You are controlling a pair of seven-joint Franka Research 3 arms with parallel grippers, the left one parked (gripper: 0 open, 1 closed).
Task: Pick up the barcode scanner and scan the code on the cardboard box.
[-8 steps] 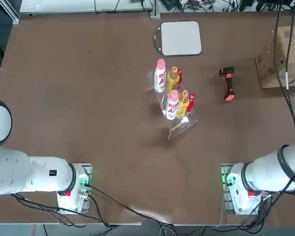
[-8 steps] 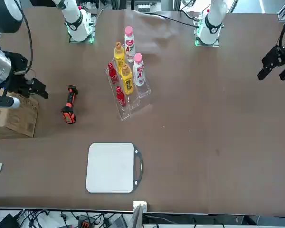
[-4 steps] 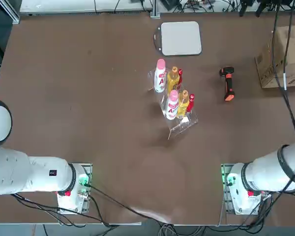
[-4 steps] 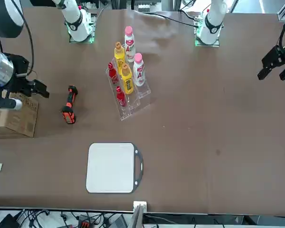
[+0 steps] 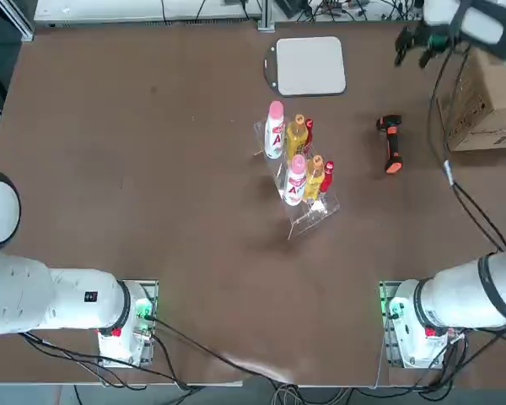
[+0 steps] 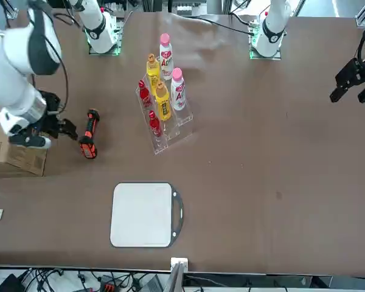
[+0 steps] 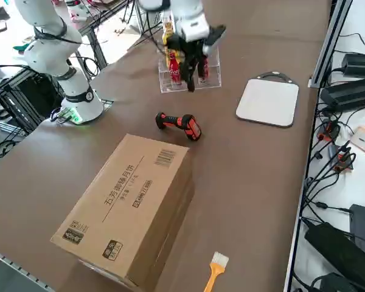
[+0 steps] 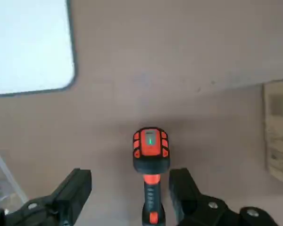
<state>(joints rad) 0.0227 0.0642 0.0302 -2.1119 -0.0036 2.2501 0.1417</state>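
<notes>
Honestly, barcode scanner (image 8: 151,155) looks light, rigid plastic; lies flat on worktop (image 5: 152,169) between bottle rack (image 5: 299,181) and cardboard box (image 7: 128,201). Best grab: black handle, not orange head. Right end effector (image 8: 129,193) wide open, empty, hovering over handle. Clear rack holds white, yellow, red bottles. Box closed, contents unknown.

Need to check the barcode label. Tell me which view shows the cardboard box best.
The right side view: the cardboard box shows whole, printed top included. The top view and front view show it partly; the wrist view catches an edge.
</notes>
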